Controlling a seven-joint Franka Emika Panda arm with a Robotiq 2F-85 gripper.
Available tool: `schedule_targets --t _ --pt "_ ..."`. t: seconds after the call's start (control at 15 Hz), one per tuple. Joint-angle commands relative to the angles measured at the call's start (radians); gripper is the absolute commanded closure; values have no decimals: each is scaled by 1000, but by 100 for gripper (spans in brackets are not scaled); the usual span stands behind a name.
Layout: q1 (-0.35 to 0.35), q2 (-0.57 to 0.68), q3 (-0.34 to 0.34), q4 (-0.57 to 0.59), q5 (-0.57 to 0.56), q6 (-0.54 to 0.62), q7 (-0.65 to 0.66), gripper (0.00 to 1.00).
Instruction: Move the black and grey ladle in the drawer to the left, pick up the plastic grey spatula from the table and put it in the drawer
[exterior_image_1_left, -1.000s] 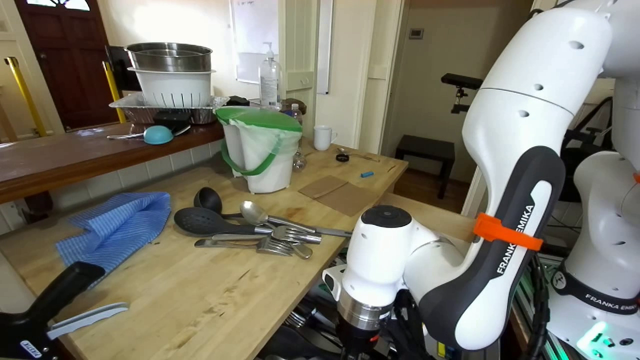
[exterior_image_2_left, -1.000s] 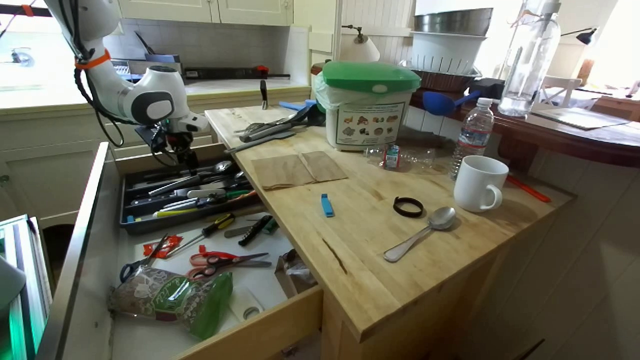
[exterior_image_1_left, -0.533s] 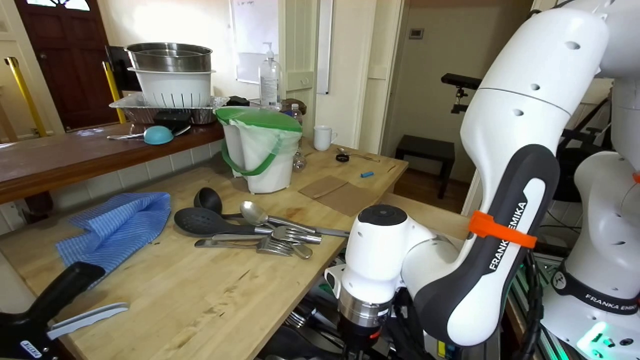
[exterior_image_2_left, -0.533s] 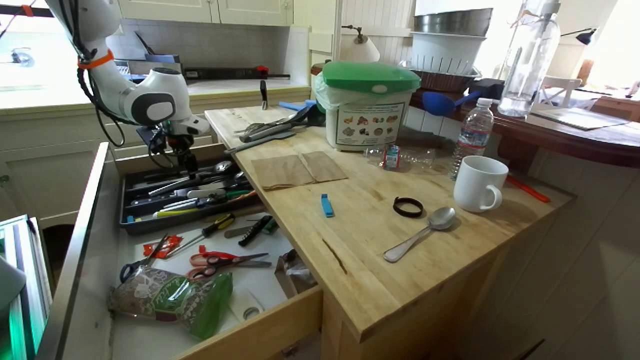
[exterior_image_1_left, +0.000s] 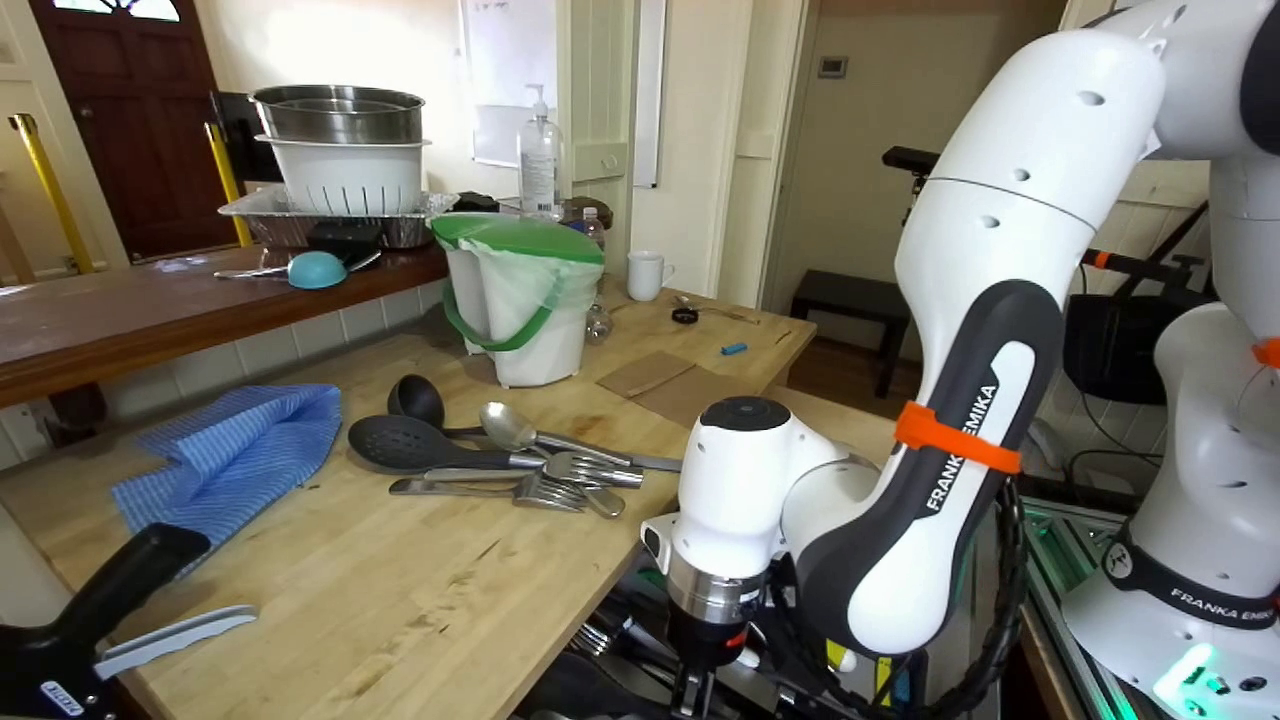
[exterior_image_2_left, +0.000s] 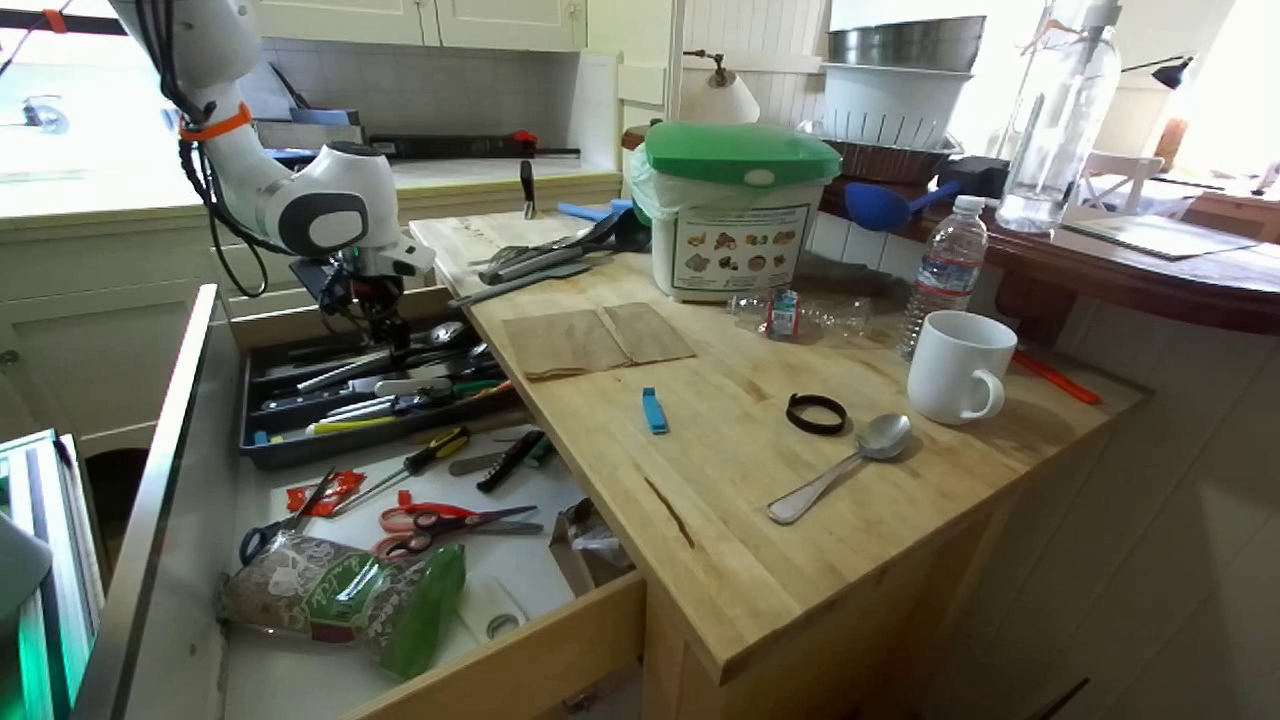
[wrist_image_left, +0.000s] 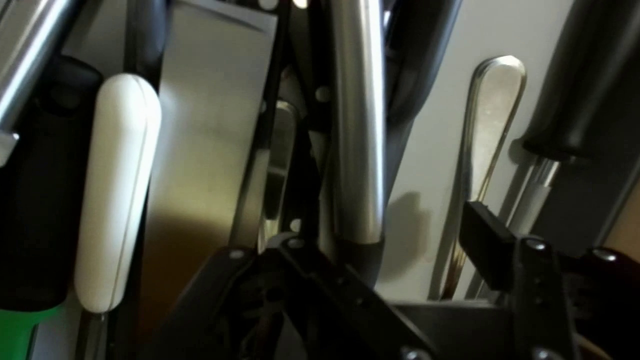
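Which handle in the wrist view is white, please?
The smooth handle between a black handle and the broad metal blade; the others look mainly black or metallic.

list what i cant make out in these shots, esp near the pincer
Silver-and-black handle: in the wrist view the top edge crops one end and the pincer covers the other; whether they touch is unclear.
Green piece: wrist view, cropped by the left and bottom edges.
Bin contents: hidden by the green lid in both exterior views.
Print on its label: too small in an exterior view.
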Motion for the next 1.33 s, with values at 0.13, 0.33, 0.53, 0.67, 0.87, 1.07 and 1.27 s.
schedule_targets --t 0.13,0.33,0.53,0.67,0.87,1.07,1.27 --pt "-86 95 59 109 29 -63 -137 54" --pt "-102 126 71 160 29 -113 -175 61" --pt "-85 129 64 188 28 -157 -173 87" --pt "-60 112 55 181 29 -163 -144 96" --pt "-75 99 89 151 81 -136 -129 93" --pt "-138 96 171 114 210 -42 -165 93" --pt "-192 132 260 108 310 50 -209 93"
